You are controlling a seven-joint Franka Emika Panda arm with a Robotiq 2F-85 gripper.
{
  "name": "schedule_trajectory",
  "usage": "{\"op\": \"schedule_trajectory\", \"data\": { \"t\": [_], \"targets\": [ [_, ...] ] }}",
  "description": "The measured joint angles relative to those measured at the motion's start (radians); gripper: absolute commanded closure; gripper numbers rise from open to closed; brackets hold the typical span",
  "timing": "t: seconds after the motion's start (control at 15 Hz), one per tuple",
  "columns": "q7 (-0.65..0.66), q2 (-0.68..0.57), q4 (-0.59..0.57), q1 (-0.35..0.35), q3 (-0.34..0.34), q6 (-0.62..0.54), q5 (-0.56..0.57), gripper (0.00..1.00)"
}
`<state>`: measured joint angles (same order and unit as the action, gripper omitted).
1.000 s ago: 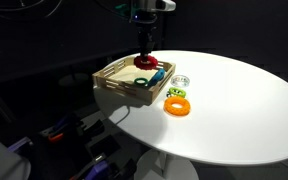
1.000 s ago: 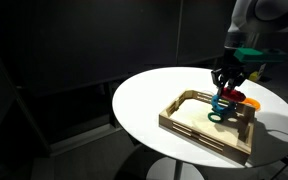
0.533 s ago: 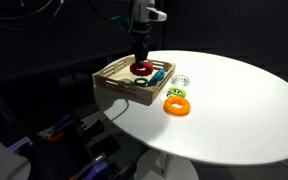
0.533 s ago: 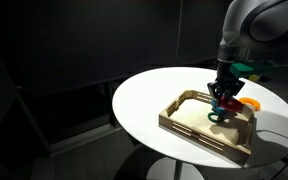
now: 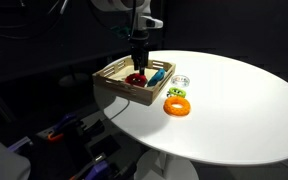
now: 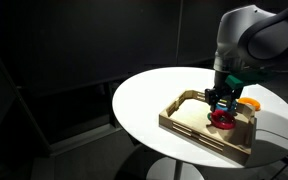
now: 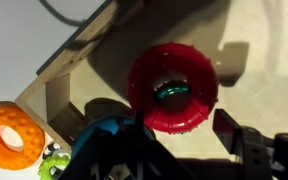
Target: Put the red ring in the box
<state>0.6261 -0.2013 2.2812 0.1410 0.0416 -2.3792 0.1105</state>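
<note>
The red ring (image 5: 135,78) (image 6: 223,118) lies inside the tan wooden box (image 5: 112,84) (image 6: 189,130), near the side closest to the other rings. In the wrist view the red ring (image 7: 172,120) rests on a teal-green ring, which shows through its hole. My gripper (image 5: 137,62) (image 6: 222,100) (image 7: 174,142) hangs just above the ring and is open. One dark finger (image 7: 229,125) stands clear of the ring's edge. The other finger is lost in dark shadow.
An orange ring (image 5: 177,105) (image 6: 249,103) (image 7: 12,135) lies on the white round table (image 5: 234,110) beside the box. A small green ring (image 5: 177,93) and a clear ring (image 5: 180,81) lie next to it. A blue object (image 5: 156,75) (image 7: 106,130) sits in the box.
The gripper carried the red ring down into the box, then opened. The ring now lies free on a teal-green ring in the box.
</note>
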Motion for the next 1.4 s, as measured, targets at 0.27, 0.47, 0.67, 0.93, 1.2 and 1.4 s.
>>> {"op": "schedule_trajectory", "data": {
  "t": [0.27,0.47,0.67,0.93,1.2,1.4],
  "targets": [
    [-0.007,0.003,0.000,-0.012,-0.016,0.006,-0.015,0.00],
    [-0.053,0.024,0.000,-0.042,-0.030,0.040,-0.052,0.00],
    [-0.137,0.062,-0.001,-0.076,-0.044,0.106,-0.077,0.00],
    [-0.241,0.134,-0.001,-0.115,-0.060,0.189,-0.081,0.00],
    [-0.280,0.220,-0.006,-0.145,-0.075,0.281,-0.078,0.00],
    [-0.280,0.285,-0.011,-0.166,-0.082,0.362,-0.078,0.00]
  ]
}}
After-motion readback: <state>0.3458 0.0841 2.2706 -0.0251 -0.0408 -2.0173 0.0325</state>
